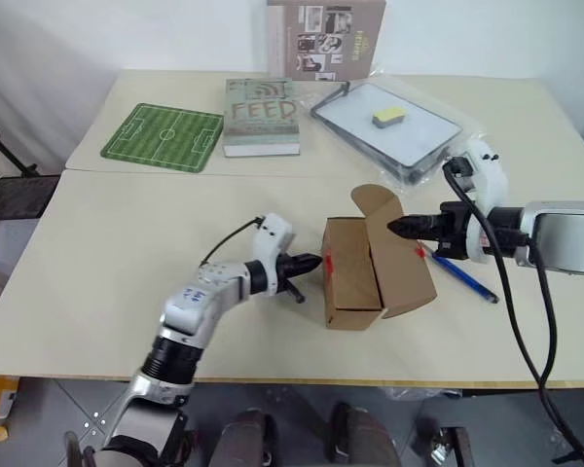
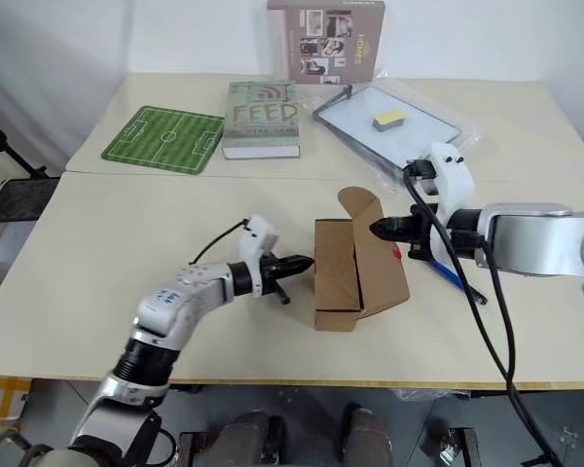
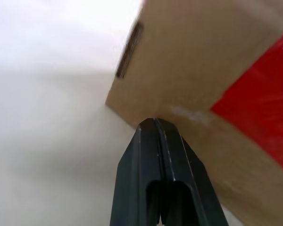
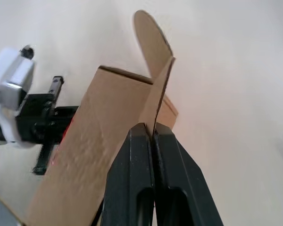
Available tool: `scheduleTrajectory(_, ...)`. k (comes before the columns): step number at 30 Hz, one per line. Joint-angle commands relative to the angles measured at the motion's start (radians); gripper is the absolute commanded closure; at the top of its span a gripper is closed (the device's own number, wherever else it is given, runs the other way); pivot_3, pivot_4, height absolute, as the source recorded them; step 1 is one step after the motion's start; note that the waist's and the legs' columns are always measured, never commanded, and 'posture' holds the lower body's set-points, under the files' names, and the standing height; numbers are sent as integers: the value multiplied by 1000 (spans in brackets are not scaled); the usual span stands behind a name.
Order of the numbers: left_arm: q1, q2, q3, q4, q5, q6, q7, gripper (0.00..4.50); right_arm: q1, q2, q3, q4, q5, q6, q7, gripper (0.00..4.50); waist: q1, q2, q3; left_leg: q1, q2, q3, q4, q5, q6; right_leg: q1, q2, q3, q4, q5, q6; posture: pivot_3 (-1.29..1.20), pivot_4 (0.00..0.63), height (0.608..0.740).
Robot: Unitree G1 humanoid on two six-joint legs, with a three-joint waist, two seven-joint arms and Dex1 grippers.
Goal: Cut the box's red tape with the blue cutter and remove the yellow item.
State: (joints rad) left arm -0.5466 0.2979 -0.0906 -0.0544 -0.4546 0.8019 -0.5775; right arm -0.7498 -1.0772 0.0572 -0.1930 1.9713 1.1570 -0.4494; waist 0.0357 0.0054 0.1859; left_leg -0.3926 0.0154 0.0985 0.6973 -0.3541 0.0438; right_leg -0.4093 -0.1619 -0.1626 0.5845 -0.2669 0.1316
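Note:
The brown box (image 1: 352, 277) lies mid-table with its lid flap (image 1: 405, 274) lifted. My right gripper (image 1: 397, 227) is shut on that flap's edge, and the cardboard runs between its fingers (image 4: 137, 141) in the right wrist view. My left gripper (image 1: 308, 263) is shut with nothing in it. Its tips are against the box's left wall, beside the red tape (image 3: 262, 117). The blue cutter (image 1: 467, 279) lies on the table right of the box, below my right hand. The yellow item is hidden.
At the back are a green football-pitch mat (image 1: 164, 136), a grey-green book (image 1: 262, 117), a plastic-wrapped whiteboard tray (image 1: 423, 141) with a flat yellow block (image 1: 389, 116), and an upright brown book (image 1: 326, 37). The table's front edge (image 1: 273, 379) runs under my arms.

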Motion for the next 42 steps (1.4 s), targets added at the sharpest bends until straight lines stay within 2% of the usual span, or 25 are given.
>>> scheduleTrajectory(1, -44, 19, 134, -100, -173, 96, -58, 4500, 15, 11, 31, 1, 1, 31, -42, 4476, -7, 0, 0, 0, 0, 0, 0, 0, 0, 0, 0, 0, 0, 0, 0, 0, 150, 740)
scheduleTrajectory(4, -92, -3, 187, -155, -279, 157, -55, 4500, 13, 19, 26, 5, 1, 37, -43, 4476, -8, -1, 0, 1, 0, 0, 1, 0, 0, 1, -1, 1, 1, 0, 0, 0, 150, 740)
scheduleTrajectory(7, -134, -41, 158, -174, -288, 168, -26, 4500, 8, 23, 26, 6, 1, 41, -41, 4476, -8, -1, 0, 1, -1, 0, 2, 0, 0, 2, -1, 1, 1, 0, 1, 0, 150, 740)
scheduleTrajectory(11, -174, -54, 34, -124, -177, 104, -17, 4500, 1, 27, 31, 6, 1, 43, -48, 4476, -9, -1, 0, 2, -1, 0, 1, 0, 0, 2, 0, 1, 1, 0, 1, 0, 150, 740)
scheduleTrajectory(15, -189, -4, -118, -33, -9, -28, -67, 4500, 4, 29, 34, 4, 1, 39, -58, 4476, -10, -1, 0, 2, -2, 2, 1, 0, 0, 1, 1, 3, 1, 0, 0, 0, 150, 740)
scheduleTrajectory(24, -176, 116, -229, -14, 120, -105, -177, 4500, 26, 23, 16, -13, 1, 28, -67, 4476, -13, -1, -1, 3, 1, 3, 1, 0, 0, 1, 2, 4, 1, 0, 0, 0, 150, 740)
scheduleTrajectory(36, -67, 292, -258, -143, 138, -66, -262, 4500, 21, -23, -23, 46, 1, 56, -49, 4476, -13, -3, -5, 6, 3, 4, 1, 0, 0, 2, 2, 5, 4, -1, -2, 0, 150, 740)
scheduleTrajectory(38, -70, 285, -251, -138, 143, -74, -250, 4500, 0, -28, -16, 56, 1, 69, -41, 4476, -15, 0, -5, 6, 2, 4, 1, 0, 0, 2, 2, 5, 4, -1, -3, 0, 150, 740)
scheduleTrajectory(42, -138, 195, -193, -93, 149, -96, -186, 4500, -29, -15, 5, 68, 1, 83, -40, 4476, -5, -1, 2, -1, 2, 4, 3, 1, 0, -5, 2, 5, 6, -1, -3, 0, 150, 740)
